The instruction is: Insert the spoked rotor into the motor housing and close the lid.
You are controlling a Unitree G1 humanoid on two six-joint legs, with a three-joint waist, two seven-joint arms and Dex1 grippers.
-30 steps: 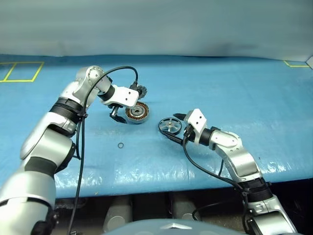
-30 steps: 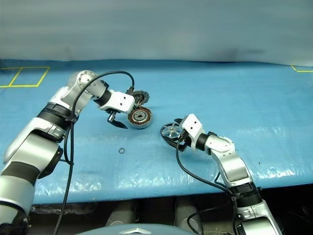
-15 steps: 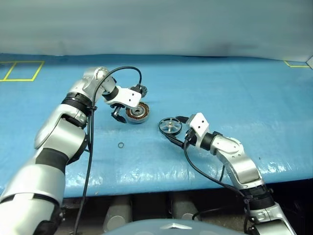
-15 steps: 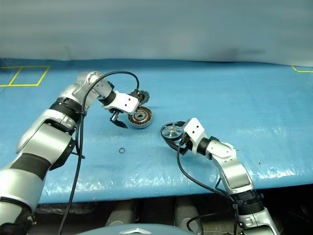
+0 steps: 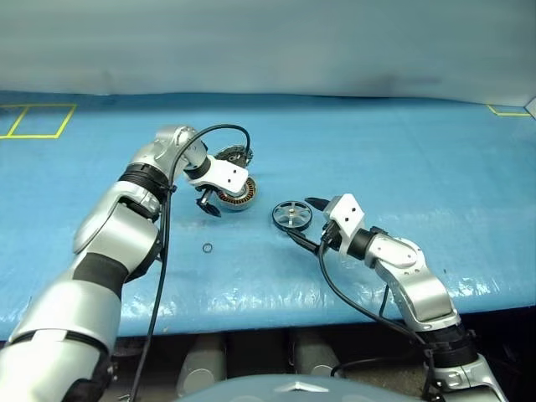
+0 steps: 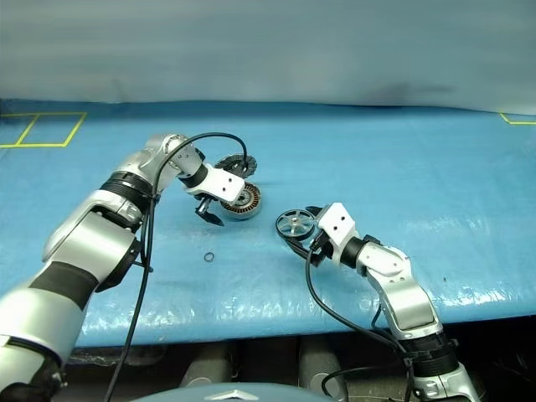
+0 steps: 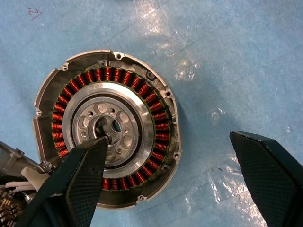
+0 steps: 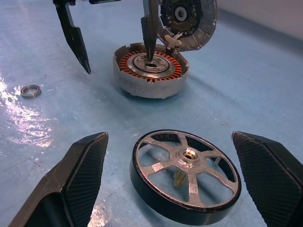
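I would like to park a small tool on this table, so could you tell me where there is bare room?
Bare blue table: the far right, and the front strip right of the small ring. Crowded: the middle, where the open left gripper straddles the motor housing, lid behind, with the spoked rotor before the open right gripper.

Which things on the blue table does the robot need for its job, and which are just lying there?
Needed for the job:
- spoked rotor, flat on the mat
- motor housing, copper windings showing
- lid, standing open at the housing's edge

Just lying about:
- small metal ring
- blue table cover
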